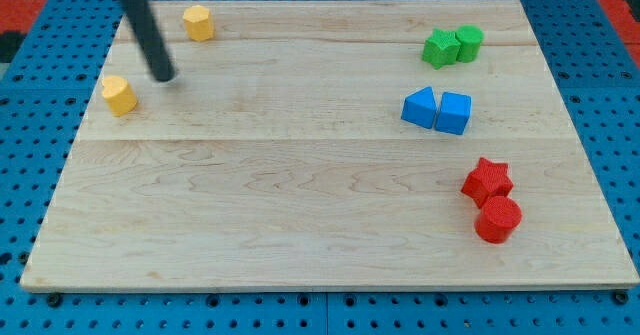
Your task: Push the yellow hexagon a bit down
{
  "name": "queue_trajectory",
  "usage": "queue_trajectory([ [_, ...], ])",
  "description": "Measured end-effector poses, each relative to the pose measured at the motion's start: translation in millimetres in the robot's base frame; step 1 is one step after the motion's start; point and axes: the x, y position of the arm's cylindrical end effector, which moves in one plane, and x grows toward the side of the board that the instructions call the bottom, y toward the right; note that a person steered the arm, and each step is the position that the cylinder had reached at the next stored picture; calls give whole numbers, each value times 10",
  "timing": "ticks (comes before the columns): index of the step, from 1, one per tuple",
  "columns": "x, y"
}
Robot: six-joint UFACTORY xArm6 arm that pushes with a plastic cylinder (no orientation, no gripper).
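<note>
Two yellow blocks lie at the view's upper left. One yellow block (pixel 198 22), hexagon-like, sits near the board's top edge. The other yellow block (pixel 119 95) lies lower and further left. My tip (pixel 164 76) rests on the board between them, below-left of the upper yellow block and to the upper right of the lower one, touching neither. The dark rod slants up toward the view's top left.
A green star-like block (pixel 438 48) and a green cylinder (pixel 468 42) touch at the upper right. A blue triangle (pixel 420 107) and a blue cube (pixel 454 112) sit below them. A red star (pixel 487 180) and a red cylinder (pixel 498 219) lie at the lower right.
</note>
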Motion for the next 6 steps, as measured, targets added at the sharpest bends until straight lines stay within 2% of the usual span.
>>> queue_trajectory([
  [1, -612, 704],
  [3, -1321, -132],
  [4, -1266, -623],
  [5, -1265, -869],
  [6, -1296, -752],
])
